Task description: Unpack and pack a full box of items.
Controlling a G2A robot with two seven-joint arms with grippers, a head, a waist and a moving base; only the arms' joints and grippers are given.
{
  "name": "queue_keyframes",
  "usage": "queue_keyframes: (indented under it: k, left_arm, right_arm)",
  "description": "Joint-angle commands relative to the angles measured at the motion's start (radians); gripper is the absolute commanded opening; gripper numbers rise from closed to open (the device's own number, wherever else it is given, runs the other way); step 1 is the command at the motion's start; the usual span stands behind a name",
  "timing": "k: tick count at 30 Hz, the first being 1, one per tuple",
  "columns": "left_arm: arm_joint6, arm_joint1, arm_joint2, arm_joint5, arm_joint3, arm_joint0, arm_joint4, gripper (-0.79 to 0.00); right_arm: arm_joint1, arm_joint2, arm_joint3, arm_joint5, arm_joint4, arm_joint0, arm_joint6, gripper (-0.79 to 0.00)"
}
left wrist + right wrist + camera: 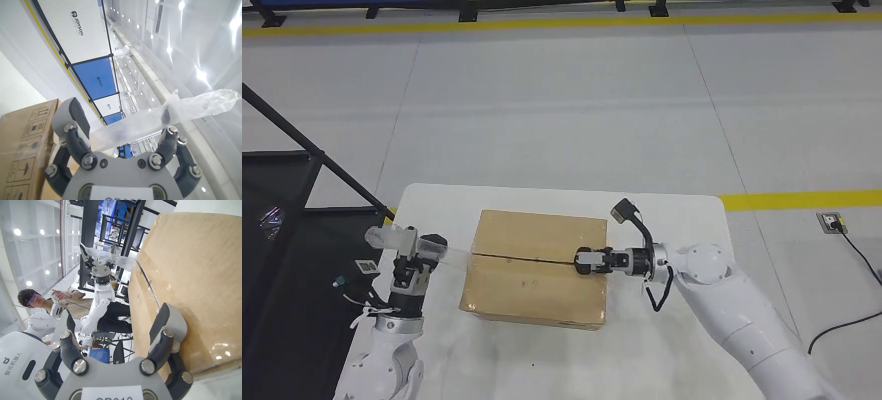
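Observation:
A closed cardboard box sits in the middle of the white table; a dark seam runs between its top flaps. My left gripper is just left of the box, pointing upward and open. A crumpled strip of clear tape sticks to one fingertip and stretches back toward the box's side. My right gripper is at the box's right edge by the seam, open. One finger pad lies over the box top.
A black frame with dark netting stands left of the table. My left wrist's camera and cables are at the table's left edge. A floor socket with a cable is off to the right. Bare tabletop shows right of the box.

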Motion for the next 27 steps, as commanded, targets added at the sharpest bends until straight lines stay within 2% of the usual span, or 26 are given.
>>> queue_keyframes:
  k: [1, 5, 12, 27]
  left_arm:
    - [0.006, -0.002, 0.008, 0.006, -0.010, -0.001, 0.014, 0.000]
    - [0.016, -0.006, 0.018, 0.010, -0.039, 0.006, 0.045, 0.000]
    - [0.023, -0.013, 0.039, 0.017, -0.092, 0.018, 0.092, 0.000]
    - [0.030, -0.034, 0.138, 0.067, -0.064, -0.046, 0.180, 0.000]
  right_arm:
    - [0.008, 0.022, -0.034, -0.014, -0.009, -0.018, -0.005, 0.000]
    - [0.030, 0.075, -0.120, -0.029, -0.032, -0.066, -0.010, 0.000]
    - [0.063, 0.154, -0.247, 0.007, -0.070, -0.149, -0.008, 0.000]
    - [0.084, 0.204, -0.298, 0.021, -0.071, -0.216, 0.003, 0.000]
